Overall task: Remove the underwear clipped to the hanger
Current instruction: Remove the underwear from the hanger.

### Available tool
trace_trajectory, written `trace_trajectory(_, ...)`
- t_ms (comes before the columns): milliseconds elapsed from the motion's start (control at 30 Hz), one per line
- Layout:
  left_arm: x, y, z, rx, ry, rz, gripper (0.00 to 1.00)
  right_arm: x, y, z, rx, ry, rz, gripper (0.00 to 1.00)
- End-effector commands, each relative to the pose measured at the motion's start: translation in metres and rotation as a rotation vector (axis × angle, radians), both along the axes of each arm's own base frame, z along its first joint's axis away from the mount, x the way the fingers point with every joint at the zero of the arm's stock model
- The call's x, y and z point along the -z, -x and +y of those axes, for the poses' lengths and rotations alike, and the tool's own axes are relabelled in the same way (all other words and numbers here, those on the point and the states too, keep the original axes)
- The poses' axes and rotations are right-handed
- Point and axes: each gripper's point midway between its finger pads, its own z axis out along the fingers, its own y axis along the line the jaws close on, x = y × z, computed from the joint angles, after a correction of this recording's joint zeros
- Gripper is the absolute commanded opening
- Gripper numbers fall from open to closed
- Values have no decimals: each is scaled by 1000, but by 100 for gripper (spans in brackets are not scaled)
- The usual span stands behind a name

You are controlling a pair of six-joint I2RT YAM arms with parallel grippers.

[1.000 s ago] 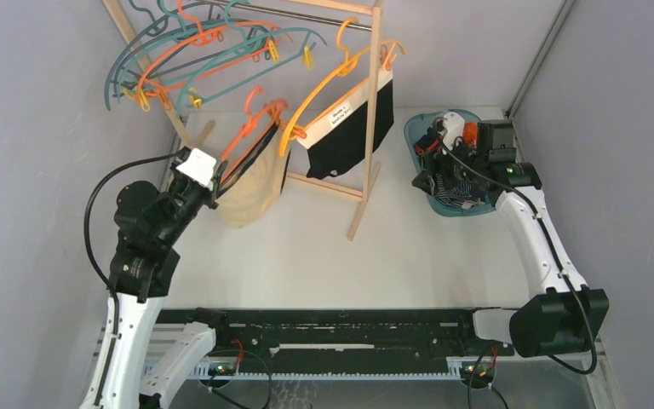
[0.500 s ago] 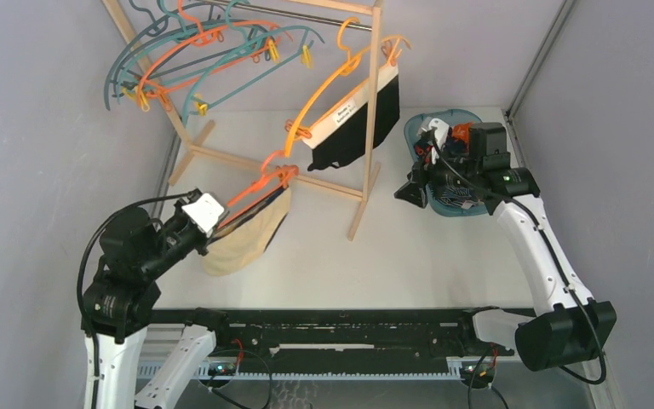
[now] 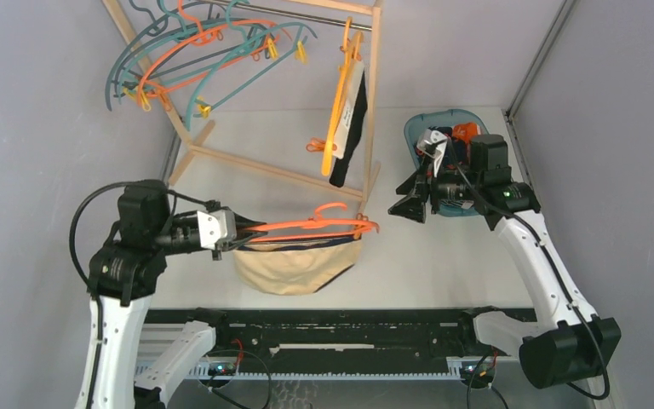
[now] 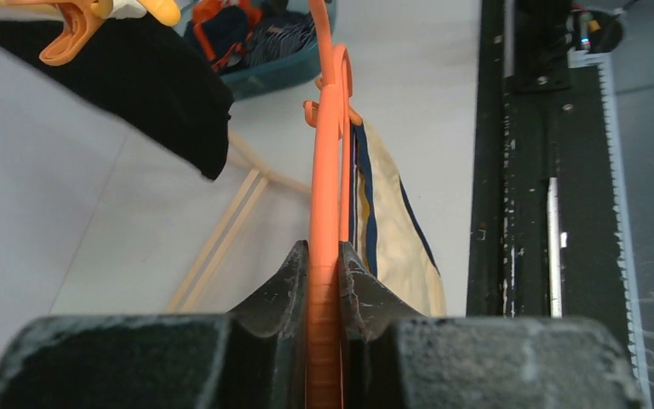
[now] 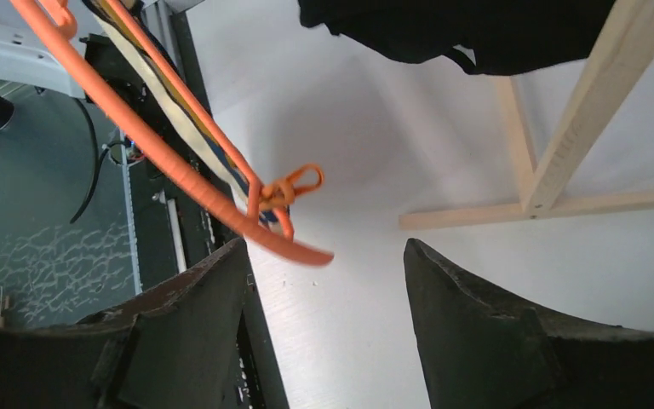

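An orange hanger (image 3: 306,228) lies level above the table's near edge, with my left gripper (image 3: 228,232) shut on its left end. In the left wrist view the jaws pinch the hanger bar (image 4: 328,170) tightly. Beige underwear (image 3: 296,268) with navy trim hangs clipped below it. My right gripper (image 3: 409,204) is open, a little right of the hanger's free end, with nothing between its fingers. The right wrist view shows that hanger tip (image 5: 302,251) and an orange clip (image 5: 294,183) just ahead of the jaws. Black underwear (image 3: 351,119) with a white waistband hangs from a yellow hanger on the rack.
The wooden rack (image 3: 373,94) stands at the back, carrying several empty teal and orange hangers (image 3: 196,60). A teal basket (image 3: 417,128) with loose underwear sits behind my right arm. A black rail (image 3: 341,328) runs along the near edge.
My left gripper has carried the orange hanger with the beige underwear off the rack, toward the near edge, turning it level. My right gripper moved left, away from the basket. The black underwear swung edge-on.
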Motion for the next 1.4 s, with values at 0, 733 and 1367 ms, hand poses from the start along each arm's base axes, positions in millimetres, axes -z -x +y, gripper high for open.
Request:
trace_trajectory(0, -31, 15, -22, 253, 92, -120, 0, -28, 12, 7, -35, -91, -44, 68)
trace_trajectory(733, -29, 5, -39, 438, 184, -128, 0, -4, 61, -1, -187, -240, 245, 76)
trace_trajectory(1367, -24, 0, -41, 434, 161, -151, 0, 7, 68, 6, -269, -269, 319, 43)
